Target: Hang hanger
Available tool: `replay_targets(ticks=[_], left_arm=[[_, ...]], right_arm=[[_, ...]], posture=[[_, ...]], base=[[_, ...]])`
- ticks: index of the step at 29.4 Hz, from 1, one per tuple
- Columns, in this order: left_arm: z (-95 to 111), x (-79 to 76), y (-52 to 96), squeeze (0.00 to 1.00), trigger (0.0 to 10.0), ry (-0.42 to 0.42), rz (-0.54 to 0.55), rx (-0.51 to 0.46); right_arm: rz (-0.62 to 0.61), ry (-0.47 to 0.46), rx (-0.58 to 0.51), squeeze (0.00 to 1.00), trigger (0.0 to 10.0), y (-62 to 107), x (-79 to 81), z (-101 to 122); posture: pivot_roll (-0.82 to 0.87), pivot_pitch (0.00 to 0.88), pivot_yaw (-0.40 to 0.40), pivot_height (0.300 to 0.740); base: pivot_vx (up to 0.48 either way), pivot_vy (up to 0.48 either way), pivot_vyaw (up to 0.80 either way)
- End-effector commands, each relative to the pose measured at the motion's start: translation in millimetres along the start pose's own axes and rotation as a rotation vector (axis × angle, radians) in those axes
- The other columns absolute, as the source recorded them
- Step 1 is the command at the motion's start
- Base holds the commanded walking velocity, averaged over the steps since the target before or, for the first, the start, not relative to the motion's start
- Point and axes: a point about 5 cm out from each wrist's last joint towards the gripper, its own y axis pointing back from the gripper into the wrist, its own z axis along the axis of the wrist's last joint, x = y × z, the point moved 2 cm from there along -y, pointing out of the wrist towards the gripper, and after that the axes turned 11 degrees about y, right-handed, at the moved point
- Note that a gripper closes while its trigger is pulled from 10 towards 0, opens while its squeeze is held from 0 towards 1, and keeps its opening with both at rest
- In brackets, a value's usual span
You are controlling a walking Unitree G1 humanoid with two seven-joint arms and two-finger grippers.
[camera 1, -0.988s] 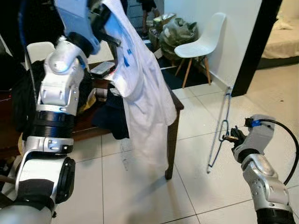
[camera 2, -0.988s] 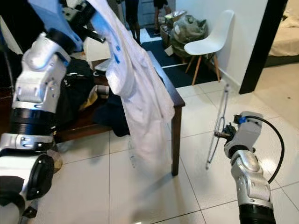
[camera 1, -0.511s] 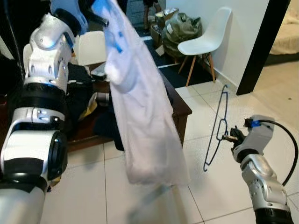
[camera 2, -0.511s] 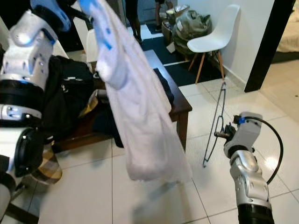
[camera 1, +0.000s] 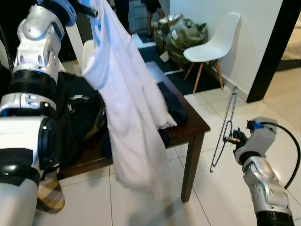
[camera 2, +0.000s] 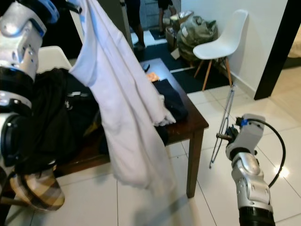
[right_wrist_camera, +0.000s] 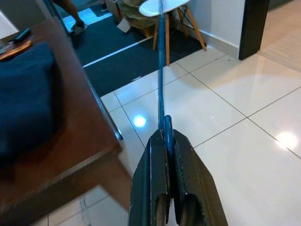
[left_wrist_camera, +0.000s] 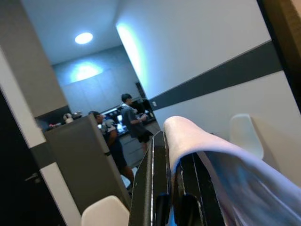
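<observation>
The right gripper is clenched on the blue wire hanger, held upright over the tiled floor, right of the wooden table. The left gripper, raised high at far left, clamps the white shirt, which drapes down before the table.

A dark wooden table stood on the white tiled floor, to the left of the right gripper. On the table lay a folded dark blue garment near the corner closest to that gripper, an orange item (small, flat) beyond it, and a heap of black clothing farther left.
</observation>
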Motion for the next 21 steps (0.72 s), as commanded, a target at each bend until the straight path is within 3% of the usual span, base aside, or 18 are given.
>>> replay_targets(ticks=[1,12,19,21], left_arm=[[16.4,5.9,-3.2,0.00,10.0,-0.023,0.007,-0.055],[10.5,0.6,-4.8,0.00,10.0,-0.002,-0.011,-0.050],[-19.9,-9.7,-0.1,0.00,10.0,0.037,-0.020,0.047],[-19.9,-9.7,-0.1,0.00,10.0,0.037,-0.020,0.047]], right_arm=[[0.005,-0.006,-0.013,0.00,10.0,-0.6,3.4,2.8],[-0.002,-0.010,-0.016,0.00,10.0,-0.6,2.8,3.7],[-0.005,-0.010,-0.015,0.00,10.0,-0.5,2.1,3.9],[-0.005,-0.010,-0.015,0.00,10.0,-0.5,2.1,3.9]], posture=[[-0.08,0.000,0.109,0.736],[-0.09,0.002,0.111,0.736],[-0.09,0.006,0.112,0.736],[-0.09,0.006,0.112,0.736]], base=[[0.480,0.000,0.00],[0.480,0.000,0.00],[0.480,0.000,0.00],[0.480,0.000,0.00]])
